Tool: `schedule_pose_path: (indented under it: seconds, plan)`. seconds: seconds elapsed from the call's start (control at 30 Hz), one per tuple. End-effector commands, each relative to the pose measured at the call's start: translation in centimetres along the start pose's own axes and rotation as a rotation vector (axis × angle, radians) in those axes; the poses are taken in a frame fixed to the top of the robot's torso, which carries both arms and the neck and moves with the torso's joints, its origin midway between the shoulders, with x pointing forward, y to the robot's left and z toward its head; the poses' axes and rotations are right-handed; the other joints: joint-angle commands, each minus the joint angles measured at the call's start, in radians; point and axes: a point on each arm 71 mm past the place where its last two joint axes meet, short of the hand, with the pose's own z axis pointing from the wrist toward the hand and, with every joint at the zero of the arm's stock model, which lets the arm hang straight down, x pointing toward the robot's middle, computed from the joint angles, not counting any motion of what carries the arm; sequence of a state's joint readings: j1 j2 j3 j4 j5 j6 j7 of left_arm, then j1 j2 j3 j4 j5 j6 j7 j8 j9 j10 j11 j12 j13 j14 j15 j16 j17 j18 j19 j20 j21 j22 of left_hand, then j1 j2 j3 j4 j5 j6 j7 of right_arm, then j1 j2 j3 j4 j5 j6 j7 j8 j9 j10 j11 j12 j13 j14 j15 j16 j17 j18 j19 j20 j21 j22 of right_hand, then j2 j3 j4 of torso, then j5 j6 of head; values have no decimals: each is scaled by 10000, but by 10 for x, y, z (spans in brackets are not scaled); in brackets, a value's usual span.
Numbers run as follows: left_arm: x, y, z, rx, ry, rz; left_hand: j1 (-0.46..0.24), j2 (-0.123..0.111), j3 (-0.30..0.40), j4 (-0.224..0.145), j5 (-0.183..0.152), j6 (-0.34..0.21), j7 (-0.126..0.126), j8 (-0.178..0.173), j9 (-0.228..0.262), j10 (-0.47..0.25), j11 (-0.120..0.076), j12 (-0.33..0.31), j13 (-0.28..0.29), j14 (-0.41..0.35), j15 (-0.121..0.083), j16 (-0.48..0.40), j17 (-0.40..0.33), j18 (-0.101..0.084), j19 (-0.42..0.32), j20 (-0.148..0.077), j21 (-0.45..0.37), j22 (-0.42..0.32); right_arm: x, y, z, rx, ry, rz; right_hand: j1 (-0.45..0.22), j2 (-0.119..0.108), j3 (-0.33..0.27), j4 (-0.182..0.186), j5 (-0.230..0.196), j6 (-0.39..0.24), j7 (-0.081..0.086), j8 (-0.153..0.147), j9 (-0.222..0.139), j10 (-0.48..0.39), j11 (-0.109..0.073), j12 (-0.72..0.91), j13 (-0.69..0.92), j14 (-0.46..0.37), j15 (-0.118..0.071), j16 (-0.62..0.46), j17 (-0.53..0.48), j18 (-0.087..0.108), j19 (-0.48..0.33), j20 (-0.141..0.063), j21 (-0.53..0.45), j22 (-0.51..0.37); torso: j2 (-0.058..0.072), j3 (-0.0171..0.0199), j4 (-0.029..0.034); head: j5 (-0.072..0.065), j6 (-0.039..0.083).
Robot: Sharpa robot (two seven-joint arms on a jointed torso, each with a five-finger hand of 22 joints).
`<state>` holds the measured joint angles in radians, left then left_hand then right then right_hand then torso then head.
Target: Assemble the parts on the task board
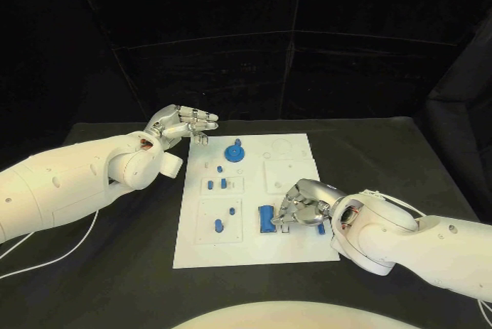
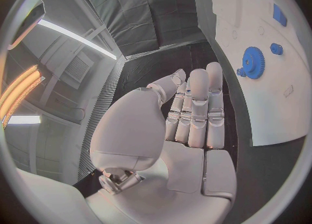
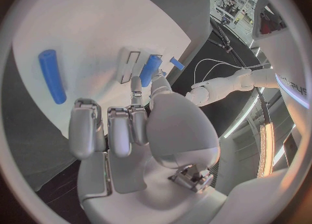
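The white task board (image 1: 251, 233) lies mid-table, and its far end shows in the left wrist view (image 2: 286, 99). A blue gear (image 1: 237, 153) (image 2: 254, 62) stands near that far end, with several small blue parts (image 1: 218, 169) below it. My right hand (image 1: 303, 202) (image 3: 140, 125) moves over the board's near right part. Its thumb and one finger are above the end of a blue block (image 1: 269, 219) (image 3: 151, 68) beside a slot. A blue cylinder (image 1: 321, 228) (image 3: 52, 76) lies loose on the other side of that hand. My left hand (image 1: 185, 123) (image 2: 192, 112) hovers off the board's far left corner, fingers straight and holding nothing.
Two more small blue parts (image 1: 232, 210) sit in the board's near left panel. Black table (image 1: 113, 272) surrounds the board on all sides, and a white cable (image 1: 62, 247) trails under my left arm.
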<state>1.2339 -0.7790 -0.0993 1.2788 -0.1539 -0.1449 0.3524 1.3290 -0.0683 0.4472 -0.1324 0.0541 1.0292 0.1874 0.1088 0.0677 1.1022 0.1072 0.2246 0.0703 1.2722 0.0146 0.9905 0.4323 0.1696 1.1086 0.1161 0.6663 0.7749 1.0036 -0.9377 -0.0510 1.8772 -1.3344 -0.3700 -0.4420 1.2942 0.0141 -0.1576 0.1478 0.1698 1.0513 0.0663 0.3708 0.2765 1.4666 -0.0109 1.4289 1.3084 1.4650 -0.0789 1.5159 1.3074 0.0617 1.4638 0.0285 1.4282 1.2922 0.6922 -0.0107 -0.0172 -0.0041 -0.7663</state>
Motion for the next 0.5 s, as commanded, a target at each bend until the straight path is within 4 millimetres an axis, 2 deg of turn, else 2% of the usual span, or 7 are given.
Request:
schedule_pose_path:
  seconds: [0.03,0.13,0.3,0.4,0.5]
  plan:
    - [0,-1,0,38,63,-60,10,47,-10,-49,-39,-91,-8,37,0,-53,19,37,-10,-39,26,-52,-15,137,-33,15,-35,-14,-8,-5,-10,-375,-283,577,-54,22,-79,-17,243,-91,0,-72,-10,353,-10,-39,1345,775,-2,-66,1151,-52,-18,-7,39,-8,-11,-1,-16,-56,6]
    - [0,-1,0,37,57,-57,10,47,-10,-49,-39,-91,-8,37,0,-53,19,37,-10,-39,26,-52,-15,137,-33,15,-35,-14,-16,-19,-20,-19,-199,443,-99,12,-149,-16,332,-200,47,-156,-33,336,25,-71,1324,768,22,-83,1114,-49,-25,10,29,-23,-30,-17,-25,-143,13]
    - [0,-1,0,50,57,-58,4,53,-11,-46,-39,-97,-4,39,0,-60,23,41,-11,-41,29,-55,-19,135,-34,16,-37,-14,-30,-45,-33,804,-92,18,-144,-14,-261,-31,340,-379,125,-319,-84,316,92,-107,1306,762,76,-96,1093,-48,-36,53,17,-36,-39,-6,-49,-226,43]
    - [0,-1,0,47,52,-58,4,53,-11,-46,-39,-97,-4,39,0,-60,23,41,-11,-41,29,-55,-19,135,-34,16,-37,-14,-34,-56,-37,1090,65,-217,-53,-76,-336,-128,294,-422,155,-395,-102,281,122,-178,1254,748,105,-129,1026,-43,-52,93,0,-63,-49,-23,-89,-329,60]
    - [0,-1,-1,67,31,-51,2,53,-12,-45,-40,-97,-4,40,0,-61,23,41,-11,-41,30,-55,-19,134,-34,16,-37,-14,-37,-63,-39,1233,83,-487,-1,-86,-357,-171,288,-415,161,-412,-104,258,129,-226,1217,739,115,-148,984,-39,-63,109,-13,-83,-64,-6,-153,-362,66]
